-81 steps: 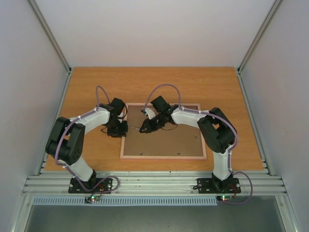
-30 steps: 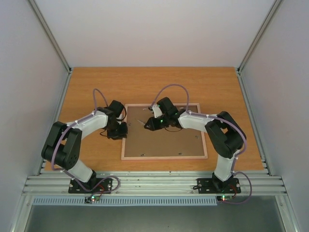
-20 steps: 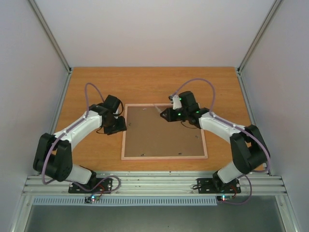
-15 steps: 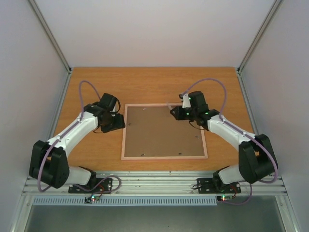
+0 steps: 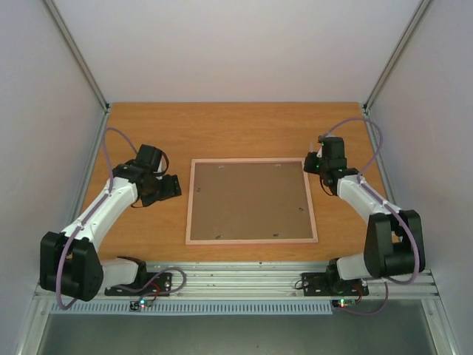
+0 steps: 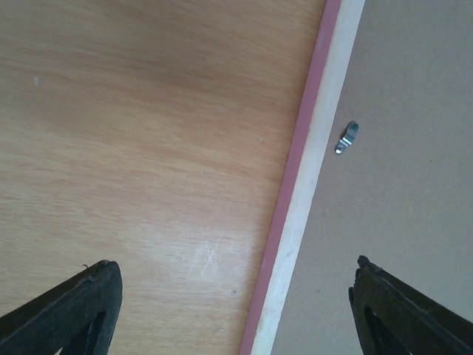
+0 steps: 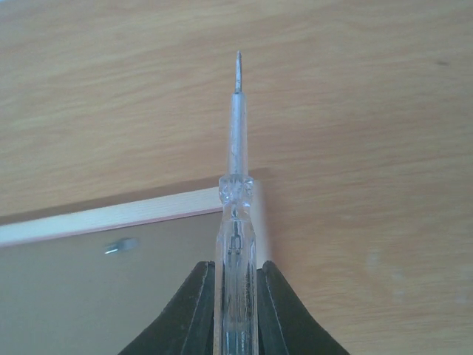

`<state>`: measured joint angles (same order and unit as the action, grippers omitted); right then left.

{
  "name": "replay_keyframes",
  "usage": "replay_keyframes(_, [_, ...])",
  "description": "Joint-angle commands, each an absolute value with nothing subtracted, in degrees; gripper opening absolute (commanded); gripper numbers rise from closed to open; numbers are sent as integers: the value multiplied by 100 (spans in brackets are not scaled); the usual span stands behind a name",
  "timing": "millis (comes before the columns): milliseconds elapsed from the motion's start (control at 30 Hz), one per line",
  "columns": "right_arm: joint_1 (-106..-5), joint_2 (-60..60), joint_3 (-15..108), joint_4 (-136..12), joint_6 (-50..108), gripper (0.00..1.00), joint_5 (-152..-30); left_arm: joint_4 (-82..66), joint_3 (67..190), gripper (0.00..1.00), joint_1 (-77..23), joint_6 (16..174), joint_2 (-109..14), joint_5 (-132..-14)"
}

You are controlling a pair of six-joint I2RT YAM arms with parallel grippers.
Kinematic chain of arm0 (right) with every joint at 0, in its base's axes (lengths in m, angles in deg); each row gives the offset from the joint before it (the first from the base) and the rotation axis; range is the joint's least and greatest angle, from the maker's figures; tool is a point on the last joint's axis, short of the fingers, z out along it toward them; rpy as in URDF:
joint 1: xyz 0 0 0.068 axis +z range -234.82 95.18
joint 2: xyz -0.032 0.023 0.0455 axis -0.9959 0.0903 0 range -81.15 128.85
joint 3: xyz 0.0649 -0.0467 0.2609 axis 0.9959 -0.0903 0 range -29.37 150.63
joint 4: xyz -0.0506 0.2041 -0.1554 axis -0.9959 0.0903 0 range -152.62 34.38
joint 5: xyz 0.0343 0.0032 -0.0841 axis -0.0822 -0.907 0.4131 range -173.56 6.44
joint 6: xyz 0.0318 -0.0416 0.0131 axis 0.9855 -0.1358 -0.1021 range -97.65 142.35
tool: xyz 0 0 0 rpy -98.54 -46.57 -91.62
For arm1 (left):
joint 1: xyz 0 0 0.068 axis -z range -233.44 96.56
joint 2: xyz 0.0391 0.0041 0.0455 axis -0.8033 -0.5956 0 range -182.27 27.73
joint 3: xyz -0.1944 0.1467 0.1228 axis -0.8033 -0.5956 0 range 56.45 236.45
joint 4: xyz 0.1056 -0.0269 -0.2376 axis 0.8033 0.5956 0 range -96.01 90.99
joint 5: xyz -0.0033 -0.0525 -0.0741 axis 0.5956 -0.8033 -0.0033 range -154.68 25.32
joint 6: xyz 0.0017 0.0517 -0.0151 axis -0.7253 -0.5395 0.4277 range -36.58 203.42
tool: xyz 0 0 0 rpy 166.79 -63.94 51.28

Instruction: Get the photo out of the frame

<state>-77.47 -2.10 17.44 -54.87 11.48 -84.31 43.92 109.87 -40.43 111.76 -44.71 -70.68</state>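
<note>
Frame (image 5: 189, 200): lies flat on the table (image 5: 244, 126), about midway between the two arms, light-wood back up. A pink strip shows along its outer edge in the left wrist view (image 6: 310, 170).
Photo: hidden; only the back of the frame shows.
Backing board (image 5: 251, 200): plain brown, fills the frame's opening and sits flat within the rails.
Turn clips: small metal tabs near the rails. One (image 6: 346, 137) lies on the board just inside the left rail, another (image 7: 120, 246) sits by the far rail.
Left gripper (image 5: 171, 186): just beside the frame's left rail, fingers (image 6: 81, 303) spread wide, nothing between them. In its wrist view one finger shows over table wood, the other over the board.
Right gripper (image 5: 316, 164): at the frame's far right corner, clamped on a screwdriver (image 7: 236, 214).
Screwdriver: clear handle, thin metal blade. The shaft crosses the frame's corner and the tip is over bare table beyond it. Whether the tip touches the wood, I cannot tell.
</note>
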Motion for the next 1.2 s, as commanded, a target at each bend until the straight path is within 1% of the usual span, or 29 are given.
replay_keyframes(0, [-8291,304,1950,-5838,851,1,-7843,4248,10813,85,-4112,11090,-4420,-7329])
replay_keyframes(133, [-8809,830,2162,-6105,759,2,-7838,4124,10786,85,-4114,11119,-4523,-7513])
replay_keyframes(267, [-8996,1389,2505,-6163,475,3,-7663,4052,10836,85,-4116,11110,-4733,-7605])
replay_keyframes(367, [-9143,1799,2926,-5684,527,3,-7624,3961,10847,86,-4118,11133,-4853,-7681])
replay_keyframes(600, [-9250,2195,2858,-5623,641,5,-7563,3835,10836,86,-4114,11181,-5095,-7768])
replay_keyframes(667, [-9280,2241,2862,-5603,632,7,-7672,3814,10807,86,-4114,11172,-5150,-7801])
replay_keyframes(733, [-9312,2268,2879,-5571,622,12,-7700,3780,10779,86,-4114,11165,-5219,-7841])
replay_keyframes(900, [-9317,2263,2917,-5427,539,31,-7886,3683,10711,86,-4114,11171,-5402,-8062])
replay_keyframes(1167, [-9309,1770,2885,-4680,794,47,-8077,3586,10557,86,-4073,11161,-5565,-8249])
